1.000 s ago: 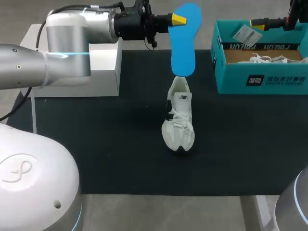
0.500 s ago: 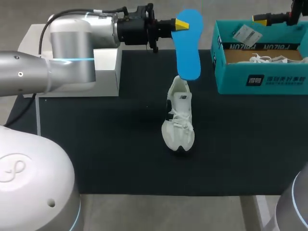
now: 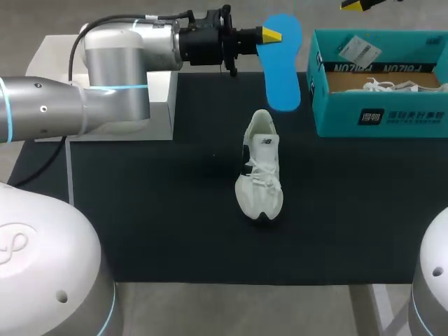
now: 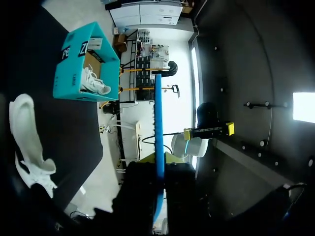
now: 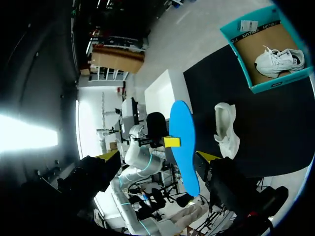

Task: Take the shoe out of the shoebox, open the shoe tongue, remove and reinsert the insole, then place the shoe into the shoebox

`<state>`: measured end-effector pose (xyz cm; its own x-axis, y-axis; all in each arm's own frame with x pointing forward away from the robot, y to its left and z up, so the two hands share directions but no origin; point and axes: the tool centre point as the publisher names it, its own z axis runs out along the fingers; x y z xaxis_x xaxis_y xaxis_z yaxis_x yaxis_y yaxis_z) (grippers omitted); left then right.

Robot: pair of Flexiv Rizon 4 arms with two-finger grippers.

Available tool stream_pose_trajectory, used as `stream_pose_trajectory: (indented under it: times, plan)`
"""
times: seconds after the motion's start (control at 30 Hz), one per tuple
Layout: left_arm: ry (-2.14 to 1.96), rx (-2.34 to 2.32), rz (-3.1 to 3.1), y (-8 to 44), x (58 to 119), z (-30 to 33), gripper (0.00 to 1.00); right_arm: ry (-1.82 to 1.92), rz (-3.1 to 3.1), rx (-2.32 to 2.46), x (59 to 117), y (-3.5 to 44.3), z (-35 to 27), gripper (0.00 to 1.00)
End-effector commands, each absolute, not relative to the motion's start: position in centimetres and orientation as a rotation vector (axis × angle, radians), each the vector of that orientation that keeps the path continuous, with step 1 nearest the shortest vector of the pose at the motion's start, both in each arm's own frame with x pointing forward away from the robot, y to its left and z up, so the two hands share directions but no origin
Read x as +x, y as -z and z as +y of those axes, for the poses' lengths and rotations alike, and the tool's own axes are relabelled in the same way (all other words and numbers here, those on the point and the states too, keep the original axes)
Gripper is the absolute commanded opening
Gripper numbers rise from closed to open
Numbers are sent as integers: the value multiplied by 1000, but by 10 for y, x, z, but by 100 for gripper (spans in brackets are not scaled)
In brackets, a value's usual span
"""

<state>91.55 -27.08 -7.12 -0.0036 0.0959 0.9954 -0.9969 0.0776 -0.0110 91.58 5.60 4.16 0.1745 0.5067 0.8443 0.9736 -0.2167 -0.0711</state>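
A white shoe (image 3: 260,168) lies on the black mat (image 3: 161,210), its heel toward the far side. My left gripper (image 3: 269,33) is shut on a blue insole (image 3: 282,66), which hangs in the air above and behind the shoe's heel. In the left wrist view the insole (image 4: 159,118) shows edge-on between the fingers of the left gripper (image 4: 159,162). My right gripper (image 5: 157,157) stands open, high over the far side, facing the insole (image 5: 183,147) and the shoe (image 5: 227,128). A teal shoebox (image 3: 381,115) holds a second white shoe (image 3: 392,85).
A white block (image 3: 157,105) stands at the mat's far left under my left arm. The shoebox sits at the far right of the mat. One yellow tip of my right gripper (image 3: 357,4) shows above the box.
My left gripper has carried the insole to the right, clear of the shoe's heel. My right gripper has risen and shifted left, nearly leaving the head view.
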Motion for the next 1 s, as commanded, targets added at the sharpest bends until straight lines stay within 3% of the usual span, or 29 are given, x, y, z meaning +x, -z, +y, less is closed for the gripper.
stream_pose_trajectory:
  times: [0.03,0.2,0.3,0.73,1.0]
  plan:
    - [-1161,1067,-1171,75,926,-276,0,150,-1492,-2471,916,-46,66,100]
    - [-1146,1066,-1172,75,928,-276,0,89,-1678,-2499,910,-51,77,100]
    - [-1141,1067,-1174,76,929,-276,0,-130,-1603,-2605,912,-51,77,100]
    - [-1103,1051,-1165,76,931,-273,0,-169,-1606,-2676,919,-51,78,100]
    - [-1097,1055,-1149,78,928,-272,0,31,-2302,-2566,932,-31,125,100]
